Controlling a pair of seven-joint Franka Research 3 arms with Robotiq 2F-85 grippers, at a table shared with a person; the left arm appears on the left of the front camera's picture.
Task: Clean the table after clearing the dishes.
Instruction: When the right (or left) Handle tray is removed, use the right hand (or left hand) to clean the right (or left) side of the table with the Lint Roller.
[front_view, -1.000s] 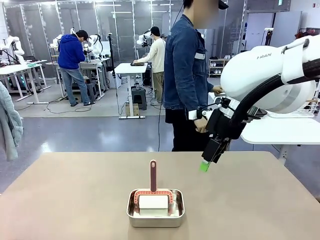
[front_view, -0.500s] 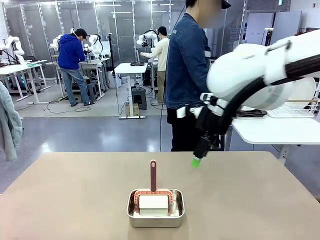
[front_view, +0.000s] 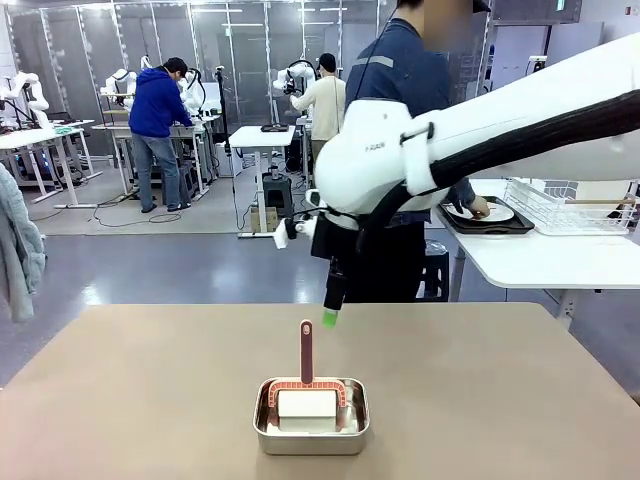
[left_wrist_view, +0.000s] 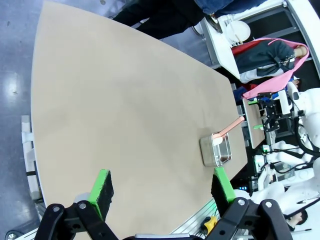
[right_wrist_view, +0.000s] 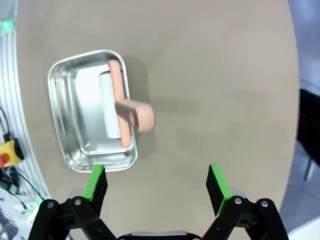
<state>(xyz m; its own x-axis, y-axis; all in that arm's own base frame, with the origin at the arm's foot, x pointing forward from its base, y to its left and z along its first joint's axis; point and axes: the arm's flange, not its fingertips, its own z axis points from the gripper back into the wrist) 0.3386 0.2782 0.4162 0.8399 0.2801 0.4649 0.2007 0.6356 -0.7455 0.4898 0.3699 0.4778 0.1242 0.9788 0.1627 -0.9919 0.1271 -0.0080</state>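
1. Right end effector (front_view: 329, 318) hovers over the middle of the bench (front_view: 140, 400), fingers spread, above the steel pan's (front_view: 311, 418) far side.
2. The pan sits by the bench's near edge, a pink-handled roller (front_view: 306, 350) inside.
3. Left end effector (left_wrist_view: 162, 187), fingers apart, hangs high near a bench edge.
4. One plate (front_view: 480, 212) rests on the white side bench (front_view: 540, 262).

The table (front_view: 150, 400) has a plain, matte tan top. A small steel pan (front_view: 310, 443) stands directly on it, about midway between the left and right edges and toward the robot's side. In the pan lies a cleaning roller (front_view: 307, 403) with a white roll, and its reddish handle (front_view: 306, 350) stands upright. Past the far right corner, well apart, a white side table (front_view: 545, 262) carries a dark tray (front_view: 495, 229) with a white plate (front_view: 497, 213) on it. A wire rack (front_view: 560, 205) sits just beside the tray.
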